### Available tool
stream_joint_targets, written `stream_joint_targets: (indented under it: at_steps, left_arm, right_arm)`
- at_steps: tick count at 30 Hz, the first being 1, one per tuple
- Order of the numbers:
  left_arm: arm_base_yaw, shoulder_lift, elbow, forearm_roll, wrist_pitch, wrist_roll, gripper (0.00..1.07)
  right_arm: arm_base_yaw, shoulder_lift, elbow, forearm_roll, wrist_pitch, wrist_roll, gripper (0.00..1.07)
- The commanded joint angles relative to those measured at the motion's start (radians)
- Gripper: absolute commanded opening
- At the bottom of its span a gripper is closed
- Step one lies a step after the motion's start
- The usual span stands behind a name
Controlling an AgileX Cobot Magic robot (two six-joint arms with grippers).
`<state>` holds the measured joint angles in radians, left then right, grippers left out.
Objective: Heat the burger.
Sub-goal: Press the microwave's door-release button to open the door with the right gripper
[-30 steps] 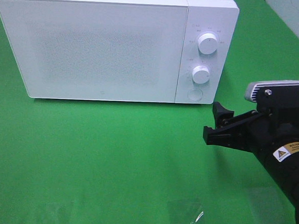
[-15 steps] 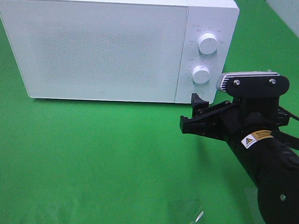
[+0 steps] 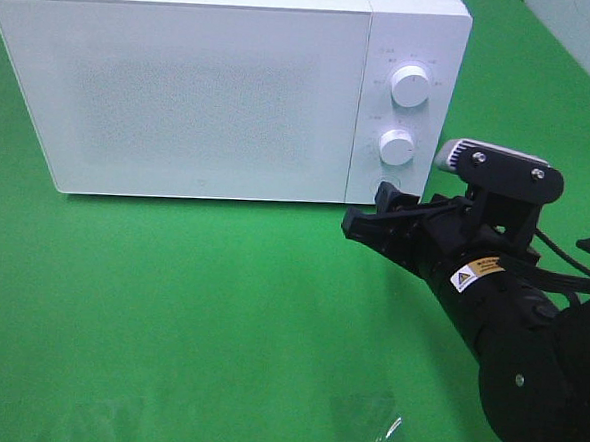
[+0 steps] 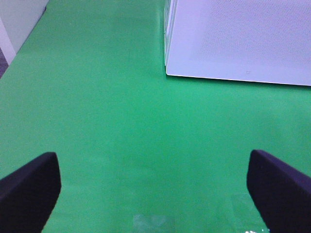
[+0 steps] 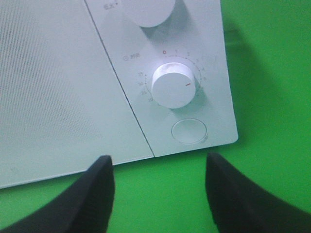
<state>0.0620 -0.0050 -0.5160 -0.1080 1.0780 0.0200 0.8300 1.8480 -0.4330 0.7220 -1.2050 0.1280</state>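
Observation:
The burger is out of view in every frame. The white microwave (image 3: 203, 85) stands at the back with its door closed, and it also shows in the left wrist view (image 4: 243, 39) and the right wrist view (image 5: 48, 73). My right gripper (image 3: 371, 214) hovers low in front of the microwave's control panel, just below the round door button (image 5: 189, 131) and the lower knob (image 5: 173, 85). Its jaws stand apart with nothing between them (image 5: 160, 194). My left gripper (image 4: 153, 194) is wide open over bare green cloth, left of the microwave, and holds nothing.
An upper knob (image 3: 410, 87) sits above the lower knob (image 3: 397, 147) on the panel. Green cloth (image 3: 170, 304) covers the table in front of the microwave. A pale wall edge (image 4: 14, 24) runs along the far side in the left wrist view.
My right arm has moved a little left from the microwave's lower right front corner. Its jaws have narrowed a little. The left gripper has not moved.

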Motion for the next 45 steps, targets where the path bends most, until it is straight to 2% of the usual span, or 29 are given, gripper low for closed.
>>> stream_joint_targets:
  at_steps: [1,2,3,4,5,7,14,16,30,34,35,39,45]
  left_arm:
    - [0.001,-0.005,0.000,-0.004,-0.013,-0.004,0.98]
    - [0.001,-0.005,0.000,-0.004,-0.013,-0.004,0.98]
    - [0.001,-0.005,0.000,-0.004,-0.013,-0.004,0.98]
    - [0.001,-0.005,0.000,-0.004,-0.013,-0.004,0.98]
    - [0.001,-0.005,0.000,-0.004,-0.013,-0.004,0.98]
    - [0.001,-0.005,0.000,-0.004,-0.013,-0.004,0.98]
    - [0.001,-0.005,0.000,-0.004,-0.013,-0.004,0.98]
    - [0.001,-0.005,0.000,-0.004,-0.013,-0.004,0.98]
    - [0.001,-0.005,0.000,-0.004,-0.013,-0.004,0.98]
    - [0.001,-0.005,0.000,-0.004,-0.013,-0.004,0.98]
    - [0.001,-0.005,0.000,-0.004,-0.013,-0.004,0.98]
    - [0.001,-0.005,0.000,-0.004,-0.013,-0.004,0.98]
    - [0.001,-0.005,0.000,-0.004,-0.013,-0.004,0.98]
  right_arm:
    - [0.003,-0.001,-0.008,-0.008,-0.111,0.111,0.46]
    - [0.003,-0.001,-0.008,-0.008,-0.110,0.287,0.38]
    - [0.003,-0.001,-0.008,-0.008,-0.110,0.287,0.38]
    - [0.003,-0.001,-0.008,-0.008,-0.110,0.463,0.28]
    - [0.003,-0.001,-0.008,-0.008,-0.110,0.463,0.28]
    - [0.003,-0.001,-0.008,-0.008,-0.110,0.819,0.16]
    - [0.003,0.002,-0.008,-0.007,-0.100,1.077,0.10]
    - [0.002,0.002,-0.008,0.000,-0.049,1.162,0.01]
    - [-0.004,0.002,-0.008,0.012,0.076,1.223,0.00]
    - [-0.043,0.003,-0.011,-0.004,0.103,1.223,0.00]
    - [-0.079,0.008,-0.025,-0.041,0.116,1.223,0.00]
    - [-0.131,0.036,-0.071,-0.128,0.127,1.227,0.00]
    - [-0.161,0.077,-0.125,-0.148,0.134,1.243,0.00]
